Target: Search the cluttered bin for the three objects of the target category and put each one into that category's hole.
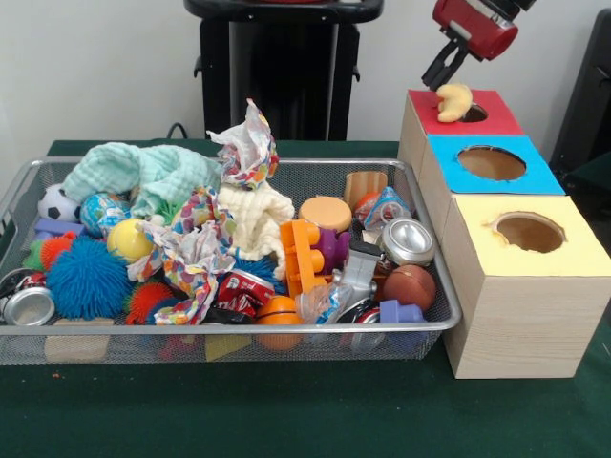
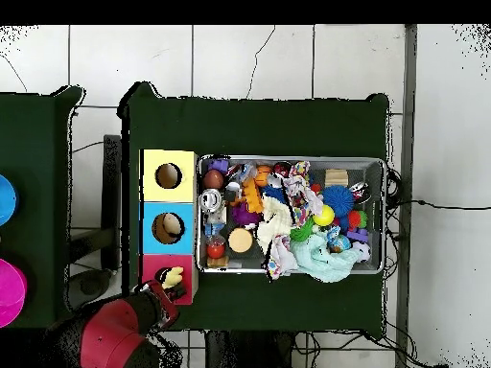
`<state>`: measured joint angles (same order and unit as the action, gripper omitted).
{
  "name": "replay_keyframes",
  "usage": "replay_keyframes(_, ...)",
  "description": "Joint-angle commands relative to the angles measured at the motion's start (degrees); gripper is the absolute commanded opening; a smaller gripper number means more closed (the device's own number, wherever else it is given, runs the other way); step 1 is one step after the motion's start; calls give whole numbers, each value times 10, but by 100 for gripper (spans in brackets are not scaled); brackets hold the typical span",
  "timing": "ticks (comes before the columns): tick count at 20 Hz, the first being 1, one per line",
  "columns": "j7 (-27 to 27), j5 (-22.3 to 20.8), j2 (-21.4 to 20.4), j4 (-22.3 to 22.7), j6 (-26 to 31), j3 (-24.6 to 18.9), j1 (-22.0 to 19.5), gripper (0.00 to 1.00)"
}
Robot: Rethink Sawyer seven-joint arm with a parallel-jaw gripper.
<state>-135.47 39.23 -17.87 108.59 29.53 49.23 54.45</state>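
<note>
A pale yellow, curved soft object [image 1: 454,101] rests on the rim of the hole in the red-topped box [image 1: 496,122], partly over the opening. My gripper [image 1: 441,69] hangs just above and to the left of it, touching it or nearly so. In the overhead view the gripper [image 2: 165,291] is at the red box [image 2: 153,270], with the yellow object [image 2: 173,279] by its tip. The wire bin [image 1: 420,329] is full of mixed clutter: cloths, patterned paper, spiky balls, cans and plastic blocks.
Blue-topped [image 1: 530,176] and yellow-topped [image 1: 573,253] boxes stand in a row with the red one, right of the bin. A tan thing shows inside the blue box's hole [image 2: 169,227]. Green cloth [image 1: 286,410] covers the table. The black pedestal [image 1: 277,67] stands behind the bin.
</note>
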Motion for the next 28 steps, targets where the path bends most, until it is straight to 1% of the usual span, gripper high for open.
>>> replay_keyframes(1,-212,40,44,17,-13,-102,8,0)
replay_keyframes(6,-225,47,69,0,-20,-103,14,0)
replay_keyframes(11,-240,45,90,-33,-1,-90,14,0)
replay_keyframes(17,-228,26,94,-66,22,-78,-12,0)
replay_keyframes(20,-229,25,101,-82,27,-73,-18,0)
replay_keyframes(25,-226,28,111,-96,13,-74,-24,0)
replay_keyframes(28,-221,31,109,-101,3,-78,-30,0)
